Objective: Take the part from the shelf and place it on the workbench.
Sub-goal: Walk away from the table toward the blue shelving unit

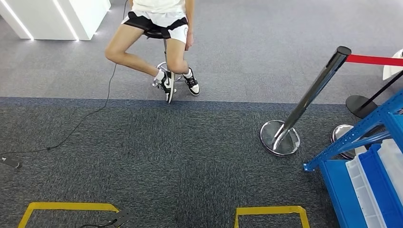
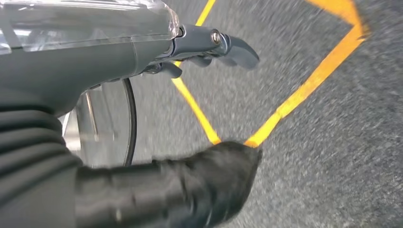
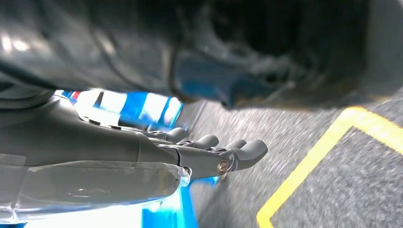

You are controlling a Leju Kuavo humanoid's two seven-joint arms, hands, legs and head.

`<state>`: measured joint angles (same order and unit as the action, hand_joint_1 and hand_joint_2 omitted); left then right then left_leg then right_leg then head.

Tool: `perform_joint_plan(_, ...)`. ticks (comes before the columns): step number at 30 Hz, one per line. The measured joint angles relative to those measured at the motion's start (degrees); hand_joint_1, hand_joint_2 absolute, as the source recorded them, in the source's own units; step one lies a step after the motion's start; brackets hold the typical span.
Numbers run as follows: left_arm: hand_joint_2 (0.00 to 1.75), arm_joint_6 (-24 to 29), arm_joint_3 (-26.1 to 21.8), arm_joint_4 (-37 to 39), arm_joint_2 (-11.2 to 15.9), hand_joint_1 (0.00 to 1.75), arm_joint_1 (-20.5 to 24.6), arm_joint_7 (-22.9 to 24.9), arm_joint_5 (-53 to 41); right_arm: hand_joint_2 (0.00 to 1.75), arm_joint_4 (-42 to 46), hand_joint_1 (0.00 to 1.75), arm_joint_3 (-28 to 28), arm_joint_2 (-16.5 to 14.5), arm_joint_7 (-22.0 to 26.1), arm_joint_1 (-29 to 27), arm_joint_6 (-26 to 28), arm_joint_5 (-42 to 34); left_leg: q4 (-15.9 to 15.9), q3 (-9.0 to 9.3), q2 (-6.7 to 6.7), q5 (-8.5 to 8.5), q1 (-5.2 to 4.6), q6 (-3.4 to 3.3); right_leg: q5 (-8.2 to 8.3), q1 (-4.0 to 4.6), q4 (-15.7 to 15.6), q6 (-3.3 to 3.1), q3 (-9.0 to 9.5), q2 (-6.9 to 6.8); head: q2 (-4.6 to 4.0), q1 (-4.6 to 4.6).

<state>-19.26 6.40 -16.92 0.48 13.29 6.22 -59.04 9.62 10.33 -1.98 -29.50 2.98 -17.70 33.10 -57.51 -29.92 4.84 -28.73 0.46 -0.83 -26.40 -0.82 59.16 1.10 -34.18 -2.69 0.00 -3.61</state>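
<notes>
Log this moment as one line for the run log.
phase: approaching shelf | left hand: open, nothing held | right hand: open, nothing held | shelf: ahead right | person: seated ahead

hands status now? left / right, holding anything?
Left hand: open, fingers extended, holding nothing, above the carpet.
Right hand: open, fingers extended, holding nothing.

Floor [image 1: 199, 156]: carries everything listed.
Person on stool [image 1: 157, 28]: far centre, one foot down beside the stool base, the other tilted against the stool.
Cable [image 1: 95, 111]: runs from beside the person toward the near left edge.
Barrier post [image 1: 304, 104]: right of centre, tilted, its base [image 1: 280, 137] on the floor; rope [image 1: 375, 60] leads right from its top.
Second post base [image 1: 360, 105]: behind and right of the first.
Shelf [image 1: 361, 137]: near right corner, bins [image 1: 375, 190] inside.
Floor tape outlines [image 1: 271, 211]: nearest edge, one left, one centre-right.
</notes>
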Motion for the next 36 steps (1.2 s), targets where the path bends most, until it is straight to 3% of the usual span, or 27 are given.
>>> perform_joint_plan(1, 0.0, 0.0, 0.67, 0.0, 0.2, 0.0, 0.0, -0.69, -0.48, 0.0, 0.0, 0.0, 0.73, -0.01, 0.05, -0.08, 0.3, -0.62, 0.03, 0.19, 0.32, -0.13, 0.13, 0.36, -0.02, 0.05, -0.05, -0.4, 0.02, 0.5, 0.0, 0.0)
perform_joint_plan(3, 0.0, 0.01, 1.87, 0.0, 0.68, 0.0, -0.08, -2.08, -1.26, 0.0, 0.0, 0.0, 2.09, -0.2, 0.13, -0.21, 0.83, -1.59, -1.34, -0.1, -0.74, -1.46, 0.49, 0.93, 0.08, 0.09, -0.37, -1.24, 0.24, 1.41, 0.0, -0.01)
perform_joint_plan(4, 0.0, 0.03, 2.37, 0.0, 0.98, 0.0, -0.22, -2.74, -1.54, 0.0, 0.0, 0.0, 2.7, -0.32, 0.16, -0.2, 1.09, -1.96, -3.6, -1.06, -1.84, -2.95, 0.62, 1.06, 0.15, 0.06, -0.53, -1.7, 0.35, 1.89, 0.0, -0.01)
perform_joint_plan(6, 0.0, -0.01, 3.17, 0.02, 1.81, 0.0, -0.85, -4.05, -1.93, 0.0, 0.0, 0.0, 3.81, -0.54, 0.2, -0.17, 1.59, -2.57, -11.01, -4.65, -3.84, -6.61, 0.64, 0.96, 0.15, 0.34, -0.56, -2.32, 0.36, 3.02, 0.0, 0.0)
perform_joint_plan(7, 0.0, -0.1, 3.51, 0.03, 2.3, 0.0, -1.28, -4.67, -2.06, 0.0, 0.0, 0.0, 4.38, -0.62, 0.2, -0.18, 1.84, -2.83, -14.49, -6.45, -4.23, -7.78, 0.61, 0.84, 0.13, 0.54, -0.52, -2.51, 0.36, 3.72, 0.0, 0.0)
perform_joint_plan(8, 0.0, -0.28, 3.83, 0.06, 2.79, 0.0, -1.7, -5.26, -2.13, 0.0, 0.0, 0.0, 4.95, -0.71, 0.2, -0.23, 2.04, -3.03, -16.38, -7.58, -4.43, -7.86, 0.57, 0.67, 0.1, 0.74, -0.48, -2.61, 0.4, 4.46, 0.0, 0.01)
perform_joint_plan(9, 0.0, -0.51, 4.12, 0.09, 3.21, 0.0, -2.01, -5.77, -2.17, 0.0, 0.0, 0.0, 5.5, -0.8, 0.19, -0.27, 2.24, -3.22, -16.1, -7.72, -4.56, -6.75, 0.53, 0.43, 0.07, 0.93, -0.41, -2.68, 0.48, 5.18, 0.0, 0.01)
perform_joint_plan(10, 0.0, -0.74, 4.37, 0.11, 3.55, 0.0, -2.19, -6.11, -2.2, 0.0, 0.0, 0.0, 5.95, -0.91, 0.16, -0.31, 2.39, -3.36, -13.69, -6.89, -4.79, -4.73, 0.45, 0.12, 0.01, 1.07, -0.34, -2.72, 0.61, 5.82, 0.0, 0.0)
perform_joint_plan(12, 0.0, -1.12, 4.77, 0.16, 4.13, 0.0, -2.3, -6.45, -2.28, 0.0, 0.0, 0.0, 6.7, -1.22, 0.11, -0.36, 2.54, -3.57, -6.35, -4.02, -6.44, -0.51, 0.23, -0.6, -0.12, 1.24, -0.17, -2.69, 0.75, 6.95, 0.0, -0.02)
perform_joint_plan(14, 0.0, -1.36, 5.05, 0.21, 4.59, 0.0, -2.32, -6.44, -2.36, 0.0, 0.0, 0.0, 7.29, -1.51, 0.13, -0.37, 2.53, -3.63, -1.88, -2.18, -8.0, 0.91, -0.03, -0.95, -0.1, 1.1, -0.01, -2.39, 0.4, 7.98, 0.0, -0.02)
perform_joint_plan(16, 0.0, -1.36, 5.36, 0.25, 4.79, 0.0, -2.3, -6.25, -2.4, 0.0, 0.0, 0.0, 7.69, -1.64, 0.2, -0.58, 2.44, -3.62, -0.94, -1.75, -7.85, 0.84, -0.24, -1.08, 0.11, 0.78, -0.06, -1.81, 0.02, 8.87, 0.0, 0.0)
perform_joint_plan(17, 0.0, -1.23, 5.49, 0.25, 4.79, 0.0, -2.26, -6.14, -2.39, 0.0, 0.0, 0.0, 7.82, -1.66, 0.27, -0.72, 2.33, -3.56, -0.54, -1.56, -7.35, 1.09, -0.19, -1.27, 0.01, 0.72, 0.05, -1.52, -0.03, 8.79, 0.0, 0.0)
perform_joint_plan(19, 0.0, -0.81, 5.75, 0.26, 4.76, 0.0, -2.3, -5.75, -2.28, 0.0, 0.0, 0.0, 7.93, -1.67, 0.67, -0.82, 2.01, -3.19, 0.59, -0.99, -6.21, 1.64, 0.05, -1.84, -1.68, 0.87, 2.41, -0.92, -1.03, 6.82, 0.0, -0.09)
perform_joint_plan(21, 0.0, -0.52, 5.88, 0.27, 4.73, 0.0, -2.61, -5.08, -1.98, 0.0, 0.0, 0.0, 7.97, -1.67, 1.19, -0.72, 1.49, -2.55, 1.07, -0.7, -4.91, 1.8, 0.08, -2.2, -5.09, 0.73, 8.75, -0.39, -4.1, 4.26, 0.0, -0.18)
perform_joint_plan(23, 0.0, -0.27, 5.89, 0.3, 4.62, 0.0, -2.97, -4.25, -1.32, 0.0, 0.0, 0.0, 7.94, -1.67, 1.49, -0.7, 0.88, -1.65, 1.0, -0.68, -3.55, 1.63, 0.1, -2.18, -6.98, 0.13, 14.56, 0.17, -7.14, 3.38, 0.0, -0.18)
perform_joint_plan(24, 0.0, -0.06, 5.89, 0.34, 4.5, 0.0, -3.14, -3.89, -0.88, 0.0, 0.0, 0.0, 7.9, -1.65, 1.64, -0.74, 0.63, -1.15, 0.95, -0.63, -2.94, 1.49, 0.16, -2.08, -6.48, -0.24, 14.97, 0.5, -7.4, 3.12, 0.0, -0.17)
perform_joint_plan(25, 0.0, 0.2, 5.89, 0.38, 4.32, 0.0, -3.33, -3.61, -0.46, 0.0, 0.0, 0.0, 7.83, -1.59, 1.8, -0.79, 0.41, -0.69, 0.86, -0.55, -2.42, 1.32, 0.27, -1.9, -5.01, -0.62, 13.24, 0.84, -6.55, 2.83, 0.0, -0.18)
perform_joint_plan(27, 0.0, 0.72, 5.89, 0.48, 3.99, 0.0, -3.83, -3.26, 0.08, 0.0, 0.0, 0.0, 7.7, -1.42, 2.03, -0.83, 0.17, -0.17, 0.45, -0.33, -1.49, 0.76, 0.45, -1.21, -1.49, -1.1, 5.87, 1.46, -2.73, 1.33, 0.0, -0.19)
perform_joint_plan(29, 0.0, 1.1, 5.89, 0.62, 3.73, 0.0, -4.24, -2.47, 0.36, 0.0, 0.0, 0.0, 7.56, -1.34, 1.94, -0.79, -0.27, 0.44, -0.18, -0.21, -0.75, 0.1, 0.35, -0.27, -0.09, -0.93, 1.02, 1.12, -0.35, 0.35, 0.0, -0.14)
perform_joint_plan(32, 0.0, 1.46, 5.71, 0.81, 3.09, 0.0, -4.38, -0.02, 1.29, 0.0, 0.0, 0.0, 6.84, -1.23, 1.52, -0.85, -1.51, 2.32, -0.3, 0.18, 0.1, -0.35, 0.45, 0.71, -0.31, -0.44, 0.55, -0.26, -0.27, 1.24, 0.0, -0.09)
perform_joint_plan(34, 0.0, 1.75, 5.26, 0.88, 2.52, 0.0, -4.36, 1.37, 2.18, 0.0, 0.02, 0.0, 6.14, -1.07, 1.57, -0.84, -1.99, 3.55, -1.81, -0.25, -0.79, -1.78, 0.75, 1.09, -0.22, -0.4, 0.29, -1.07, -0.09, 1.98, 0.0, -0.1)
perform_joint_plan(36, 0.0, 2.02, 4.49, 1.03, 1.99, 0.0, -4.4, 2.35, 2.95, 0.0, 0.02, 0.0, 5.45, -0.89, 2.12, -0.76, -2.34, 4.55, -7.71, -2.95, -2.81, -5.15, 0.82, 1.06, -0.12, -0.24, 0.13, -1.69, 0.02, 2.76, 0.0, -0.1)
